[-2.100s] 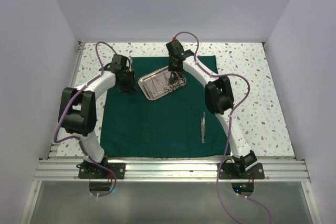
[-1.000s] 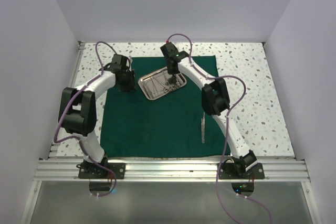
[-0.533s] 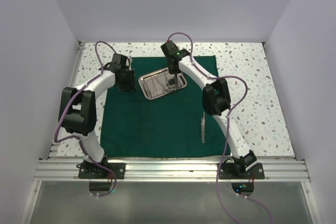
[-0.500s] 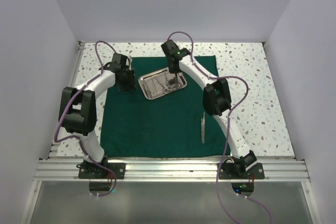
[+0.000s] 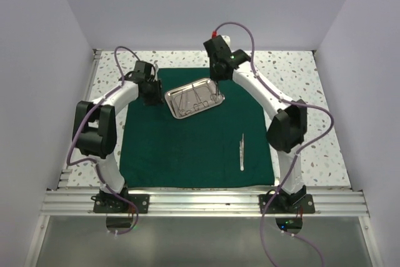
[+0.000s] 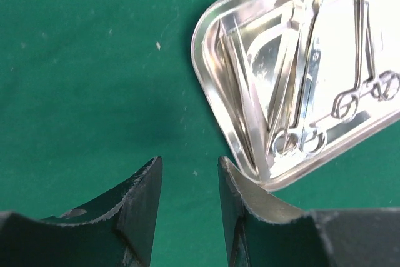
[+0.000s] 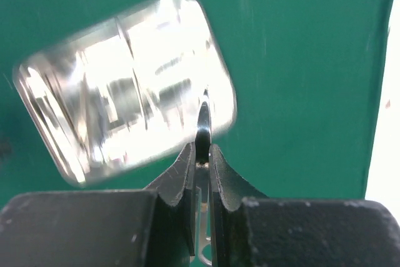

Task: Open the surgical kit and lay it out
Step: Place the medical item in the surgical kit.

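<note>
My right claw (image 7: 201,149) has come up off the steel tray (image 6: 205,67), pinched almost closed on a slim steel instrument (image 7: 203,117) (scissors, I'd guess, though it's blurred). So a second piece is out and needs a spot on the green cloth (image 5: 187,148), near the tweezers (image 5: 242,153) already lying there. My left claw (image 6: 187,167) hovers part-open and empty, just beside the tray's corner.

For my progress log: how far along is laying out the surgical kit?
Done: cloth spread flat, tweezers laid on it. In hand: right gripper pinches a slim instrument above the tray. To do: several instruments lie in the tray; left gripper is open beside it.
</note>
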